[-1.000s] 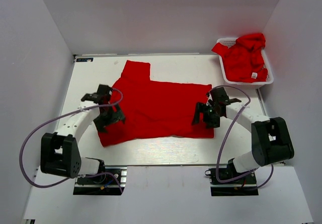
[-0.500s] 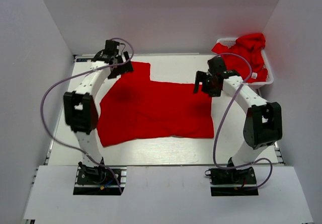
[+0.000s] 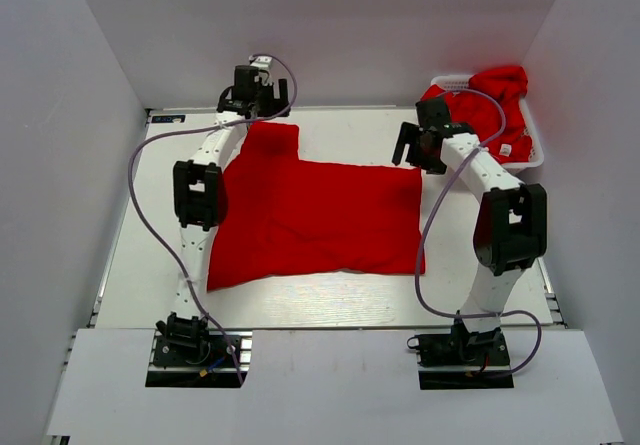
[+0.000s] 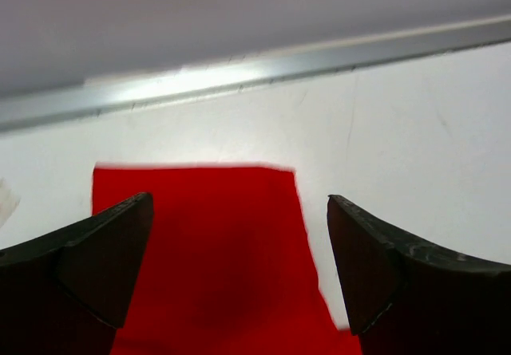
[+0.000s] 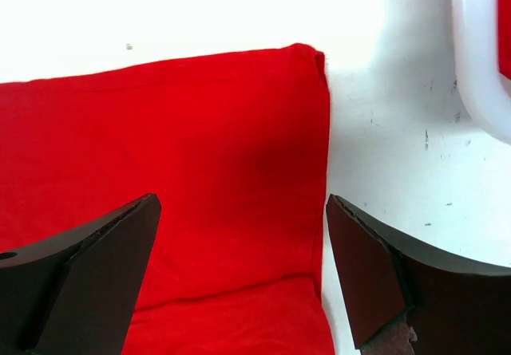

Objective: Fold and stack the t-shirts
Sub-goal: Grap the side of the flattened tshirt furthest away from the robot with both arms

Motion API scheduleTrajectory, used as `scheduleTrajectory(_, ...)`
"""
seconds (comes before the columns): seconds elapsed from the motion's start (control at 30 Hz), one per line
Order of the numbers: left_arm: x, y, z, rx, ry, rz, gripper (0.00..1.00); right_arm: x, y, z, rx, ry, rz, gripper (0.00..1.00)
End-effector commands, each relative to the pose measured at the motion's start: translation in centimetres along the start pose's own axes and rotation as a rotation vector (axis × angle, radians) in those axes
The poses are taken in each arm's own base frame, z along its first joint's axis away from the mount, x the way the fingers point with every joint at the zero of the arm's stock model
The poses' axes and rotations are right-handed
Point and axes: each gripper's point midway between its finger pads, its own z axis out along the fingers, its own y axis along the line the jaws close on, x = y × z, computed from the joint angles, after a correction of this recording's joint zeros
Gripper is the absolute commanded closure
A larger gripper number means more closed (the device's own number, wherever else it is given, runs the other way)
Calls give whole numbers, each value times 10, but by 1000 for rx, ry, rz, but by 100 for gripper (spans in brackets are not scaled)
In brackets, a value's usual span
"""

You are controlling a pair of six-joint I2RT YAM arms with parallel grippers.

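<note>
A bright red t-shirt point(image 3: 310, 215) lies flat on the white table, a narrow part reaching toward the back left. My left gripper point(image 3: 262, 98) is open above that far end, which shows red point(image 4: 207, 243) between its jaws. My right gripper point(image 3: 418, 150) is open above the shirt's back right corner point(image 5: 303, 60). Both grippers hold nothing. More red shirts point(image 3: 488, 115), one with a small white tag, are heaped in the basket at the back right.
The white lattice basket point(image 3: 535, 145) stands at the back right corner; its rim shows in the right wrist view point(image 5: 479, 68). A metal rail point(image 4: 239, 76) runs along the table's back edge under the rear wall. White walls close in left and right.
Both arms have stretched from the shirt's near side edges to its far end. The left gripper went to the back left part, the right gripper to the back right corner. The shirt lies as it did before.
</note>
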Motion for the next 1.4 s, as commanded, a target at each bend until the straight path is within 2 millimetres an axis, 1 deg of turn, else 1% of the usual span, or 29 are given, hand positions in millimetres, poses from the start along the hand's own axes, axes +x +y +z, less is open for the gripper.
scheduleTrajectory(0.0, -55, -35, 7, 109, -207, 98, 0, -8, -2, 9, 9, 1, 22, 10)
scheduleTrajectory(0.03, -52, -43, 16, 134, -235, 82, 0, -7, 0, 10, -5, 8, 21, 10)
scheduleTrajectory(0.1, -45, -34, 27, 97, -240, 77, 0, -2, -2, 14, -11, 28, 27, 10)
scheduleTrajectory(0.13, -47, -39, 30, 89, -259, 81, 0, -1, -3, 15, -10, 35, 31, 10)
scheduleTrajectory(0.2, -31, -33, 42, 72, -243, 77, 0, -1, -4, 18, -17, 38, 30, 10)
scheduleTrajectory(0.23, -29, -33, 44, 49, -246, 86, 0, 0, -4, 18, -20, 39, 28, 10)
scheduleTrajectory(0.33, -16, -19, 61, -14, -257, 78, 0, 2, -3, 20, -42, 54, 31, 10)
scheduleTrajectory(0.37, -16, -25, 64, -6, -272, 95, 0, 6, -4, 22, -46, 68, 31, 10)
scheduleTrajectory(0.4, -5, -21, 69, -19, -252, 93, 2, 6, -5, 22, -47, 66, 28, 10)
scheduleTrajectory(0.43, -1, -18, 70, -32, -245, 91, 2, 10, -6, 23, -45, 78, 34, 10)
scheduleTrajectory(0.47, 5, -23, 72, -26, -234, 105, 2, 11, -7, 24, -44, 81, 35, 10)
scheduleTrajectory(0.5, 19, -17, 76, -52, -203, 113, 4, 12, -8, 24, -42, 85, 33, 10)
scheduleTrajectory(0.53, 25, -15, 78, -55, -190, 126, 4, 13, -10, 24, -40, 86, 38, 10)
scheduleTrajectory(0.57, 32, -21, 78, -48, -168, 140, 5, 15, -10, 25, -41, 90, 38, 10)
scheduleTrajectory(0.63, 46, -18, 80, -54, -127, 170, 7, 13, -13, 25, -37, 87, 48, 10)
scheduleTrajectory(0.7, 62, -32, 82, 6, -85, 197, 7, 11, -13, 27, -40, 84, 51, 10)
scheduleTrajectory(0.73, 69, -30, 82, 5, -67, 206, 7, 10, -14, 27, -36, 82, 55, 10)
scheduleTrajectory(0.77, 75, -36, 82, 12, -46, 223, 9, 11, -14, 30, -39, 92, 56, 10)
scheduleTrajectory(0.8, 74, -34, 82, -1, -47, 222, 13, 10, -13, 29, -44, 90, 59, 10)
scheduleTrajectory(0.83, 82, -37, 82, -4, -29, 237, 15, 9, -13, 31, -42, 92, 61, 10)
scheduleTrajectory(0.9, 81, -31, 82, -36, -31, 237, 22, 10, -13, 33, -42, 96, 60, 10)
scheduleTrajectory(1.03, 80, -25, 81, -72, -33, 236, 47, 7, -16, 36, -29, 91, 58, 10)
scheduleTrajectory(1.1, 79, -20, 81, -102, -35, 236, 56, 5, -16, 36, -23, 89, 52, 10)
scheduleTrajectory(1.13, 78, -17, 81, -120, -36, 226, 64, 4, -17, 38, -18, 90, 54, 10)
scheduleTrajectory(1.2, 64, -9, 77, -180, -67, 214, 70, 1, -17, 40, -14, 85, 53, 10)
scheduleTrajectory(1.23, 66, -6, 76, -204, -62, 199, 74, -1, -15, 40, -16, 79, 50, 10)
scheduleTrajectory(1.27, 58, 1, 74, -250, -80, 186, 82, -1, -17, 41, -4, 78, 48, 10)
scheduleTrajectory(1.33, 52, 2, 72, -263, -95, 174, 84, -6, -17, 43, 5, 66, 45, 10)
scheduleTrajectory(1.37, 47, 5, 70, -286, -106, 171, 89, -12, -14, 43, -2, 54, 46, 10)
